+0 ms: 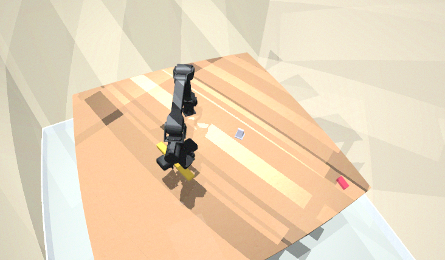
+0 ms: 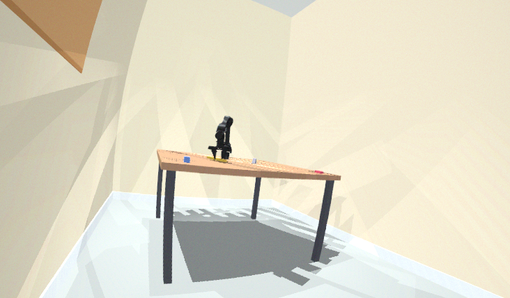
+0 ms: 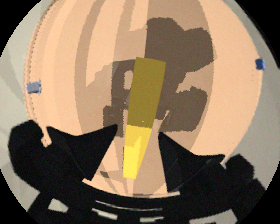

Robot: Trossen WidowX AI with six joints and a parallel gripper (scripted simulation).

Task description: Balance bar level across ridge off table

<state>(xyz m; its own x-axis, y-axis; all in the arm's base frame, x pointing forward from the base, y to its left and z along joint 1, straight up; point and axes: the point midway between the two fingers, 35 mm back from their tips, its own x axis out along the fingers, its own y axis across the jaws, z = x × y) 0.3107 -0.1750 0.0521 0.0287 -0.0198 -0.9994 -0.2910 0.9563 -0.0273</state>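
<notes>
Well, barely begun — the gripper (image 1: 176, 163) hangs low with its jaws apart, straddling the yellow bar (image 1: 187, 173), which lies flat on the table (image 1: 250, 200). Gripping, lifting, carrying to the ridge (image 1: 239, 133) — all remains.

Long flat yellow rectangular bar (image 1: 186, 172): lying flat on the orange wooden table top, set diagonally, mid-length hidden under the arm, both ends showing; in the wrist view (image 3: 143, 112) running straight away between the fingers. Small pale grey wedge-shaped ridge (image 1: 239, 133): upright on the table, well apart to the right, bare.
</notes>
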